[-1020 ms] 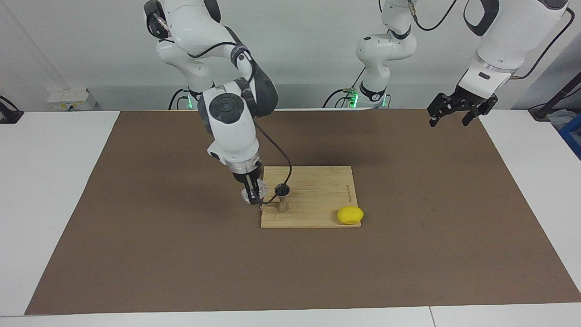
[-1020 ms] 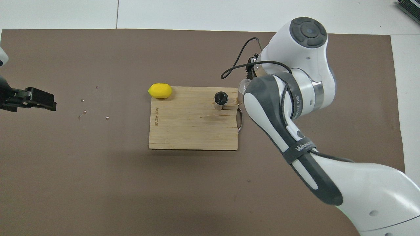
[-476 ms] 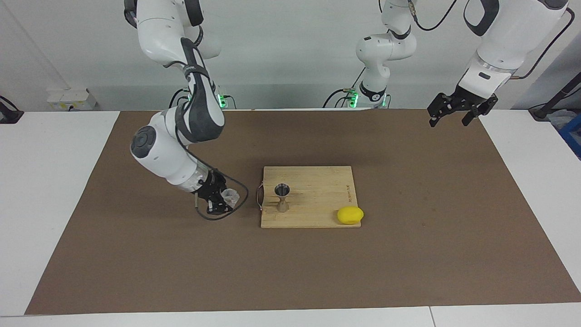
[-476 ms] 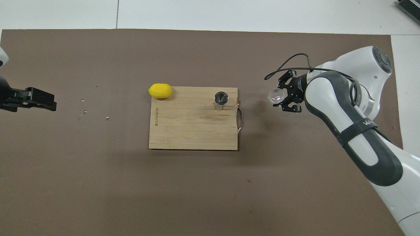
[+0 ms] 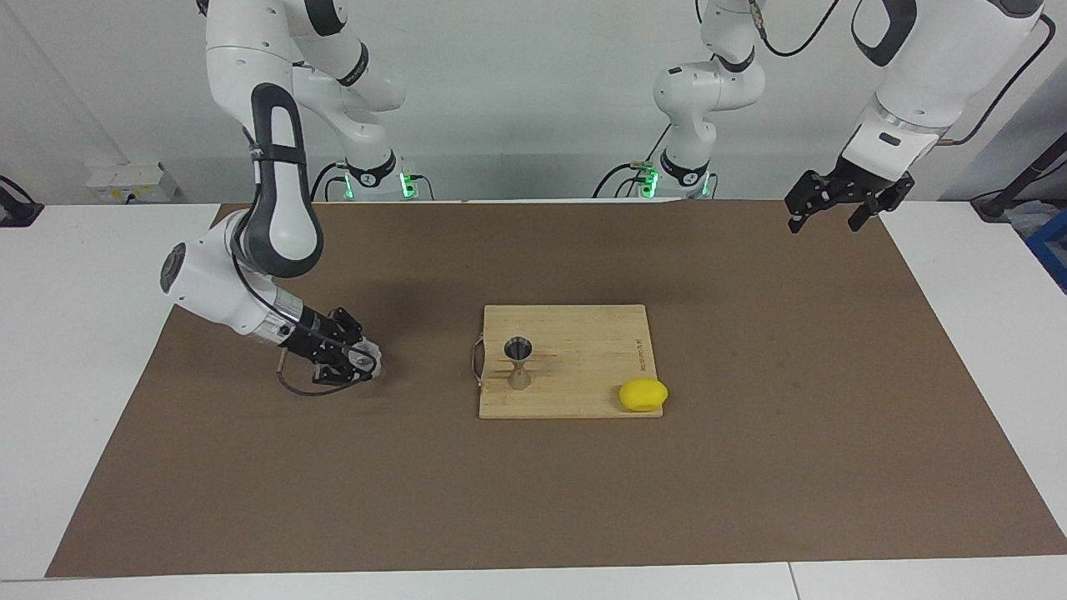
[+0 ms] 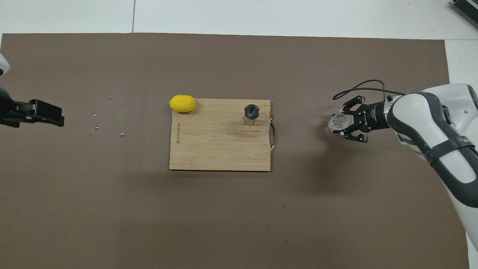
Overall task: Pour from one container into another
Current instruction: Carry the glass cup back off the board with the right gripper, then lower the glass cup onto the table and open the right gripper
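Right hand [image 5: 354,360] grips the small clear cup [image 5: 367,360] low over the brown mat [image 5: 750,467], toward the right arm's end of the bench [image 5: 75,333] and well apart from the wooden board [image 5: 583,350]. From overhead the cup [image 6: 338,122] sits at the hand's tips [image 6: 349,123]. On the board stands the steel jigger [image 5: 518,362], upright, near the edge with the metal handle [image 5: 477,362]. A yellow lemon [image 5: 643,394] rests at the board's corner toward the left arm's end. Left hand [image 5: 838,208] waits, open, above the mat's edge by its own base.
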